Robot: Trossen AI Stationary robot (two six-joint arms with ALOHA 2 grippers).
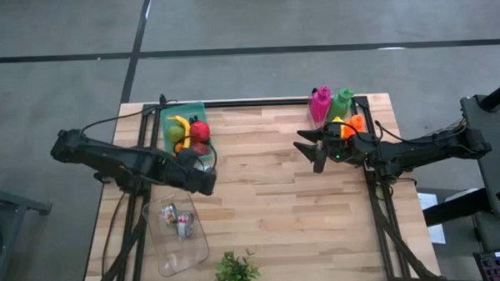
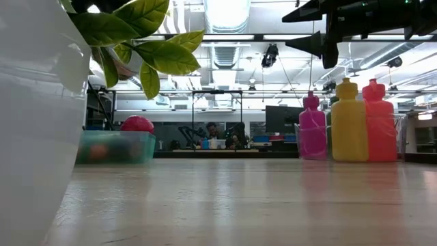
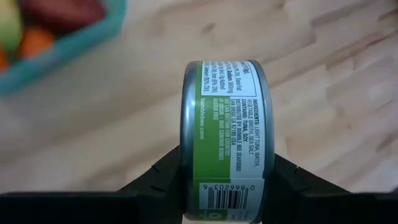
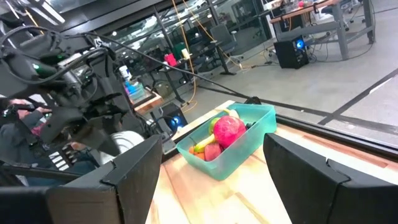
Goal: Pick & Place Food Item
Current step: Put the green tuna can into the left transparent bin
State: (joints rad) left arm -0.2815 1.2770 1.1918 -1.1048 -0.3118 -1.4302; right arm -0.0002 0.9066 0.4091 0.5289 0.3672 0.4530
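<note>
One tuna can (image 3: 222, 140), label "INGREDIENTS: LIGHT TUNA, WATER".

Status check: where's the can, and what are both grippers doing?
Left gripper shut on tuna can, above table between teal bin and clear tray. Right gripper open, empty, near bottles.

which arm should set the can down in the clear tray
Left. The left gripper already grips the can and is above the table between the teal bin and the clear tray. The right gripper is open, empty, across the table by the bottles.
</note>
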